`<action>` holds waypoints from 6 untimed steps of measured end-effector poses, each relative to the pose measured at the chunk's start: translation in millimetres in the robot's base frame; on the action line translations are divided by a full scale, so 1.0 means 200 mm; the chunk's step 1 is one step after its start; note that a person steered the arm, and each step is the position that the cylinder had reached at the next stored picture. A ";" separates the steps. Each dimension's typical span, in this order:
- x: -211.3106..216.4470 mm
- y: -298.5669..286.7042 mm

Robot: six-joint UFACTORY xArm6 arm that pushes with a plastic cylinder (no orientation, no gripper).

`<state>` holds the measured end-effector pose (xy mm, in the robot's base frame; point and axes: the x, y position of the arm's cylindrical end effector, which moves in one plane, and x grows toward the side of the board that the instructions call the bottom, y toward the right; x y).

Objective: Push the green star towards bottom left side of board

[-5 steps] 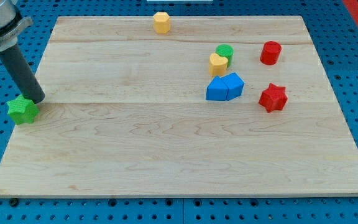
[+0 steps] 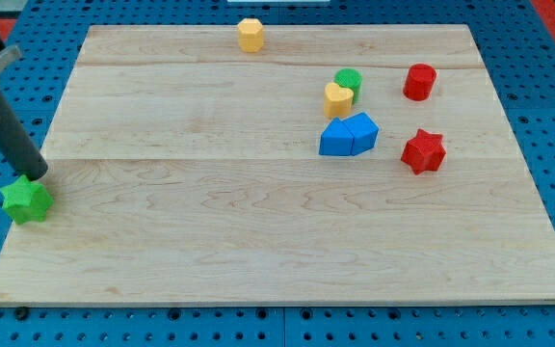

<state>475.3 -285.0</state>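
The green star [image 2: 26, 200] lies at the board's left edge, partly overhanging it, a little below mid-height. My tip [image 2: 37, 176] touches the star's upper right side; the dark rod slants up to the view's top left. The wooden board [image 2: 277, 251] fills most of the view.
A yellow block [image 2: 250, 34] sits at the top edge. A green cylinder [image 2: 349, 83] and a yellow heart [image 2: 337, 98] touch, right of centre. Two blue blocks [image 2: 348, 135] lie below them. A red cylinder [image 2: 419, 82] and a red star [image 2: 423, 151] stand further right.
My tip has moved down and left, pushing the green star further down and left along the board's left edge.
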 end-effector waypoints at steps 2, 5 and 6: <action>0.20 0.00; -0.02 -0.10; 0.03 -0.10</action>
